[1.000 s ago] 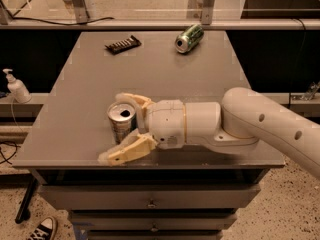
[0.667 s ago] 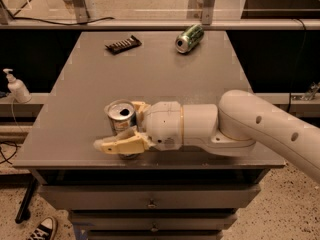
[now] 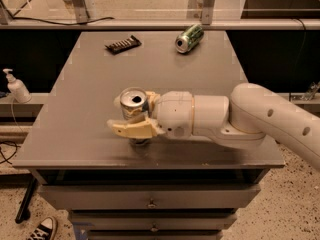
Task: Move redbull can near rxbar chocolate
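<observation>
The redbull can (image 3: 133, 104) stands upright near the front of the grey table (image 3: 90, 89), its silver top and opening showing. My gripper (image 3: 129, 116) comes in from the right and is shut on the can, one cream finger (image 3: 131, 129) in front of it and the other behind. The can looks held a little above the table. The rxbar chocolate (image 3: 123, 44), a dark flat bar, lies at the far left of the table, well away from the can.
A green can (image 3: 189, 38) lies on its side at the far right of the table. A white pump bottle (image 3: 17, 87) stands on a shelf to the left. Drawers sit below the table front. A shoe (image 3: 44, 229) is on the floor.
The fingers have closed from wide open onto the can. The can and gripper have shifted slightly up and to the right.
</observation>
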You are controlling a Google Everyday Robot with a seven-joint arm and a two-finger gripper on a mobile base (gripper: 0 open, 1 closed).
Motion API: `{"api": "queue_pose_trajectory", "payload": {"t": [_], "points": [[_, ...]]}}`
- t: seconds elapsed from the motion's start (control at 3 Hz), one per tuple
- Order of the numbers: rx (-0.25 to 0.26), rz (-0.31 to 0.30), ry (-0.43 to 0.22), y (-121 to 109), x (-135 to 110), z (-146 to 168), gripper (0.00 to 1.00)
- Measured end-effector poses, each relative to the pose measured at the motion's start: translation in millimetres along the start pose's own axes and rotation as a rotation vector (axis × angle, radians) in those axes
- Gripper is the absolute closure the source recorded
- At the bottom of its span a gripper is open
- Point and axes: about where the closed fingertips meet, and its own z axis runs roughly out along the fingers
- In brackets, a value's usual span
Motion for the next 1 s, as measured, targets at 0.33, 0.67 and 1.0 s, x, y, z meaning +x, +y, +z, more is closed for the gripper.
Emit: {"api": "queue_pose_trajectory", "payload": {"t": [0.33, 0.67, 1.0], "points": [[0.076, -0.039, -0.017, -51, -26, -20, 1.00], [0.076, -0.039, -0.017, -51, -26, -20, 1.00], [0.057, -0.044, -0.023, -66, -24, -10, 1.00]]}}
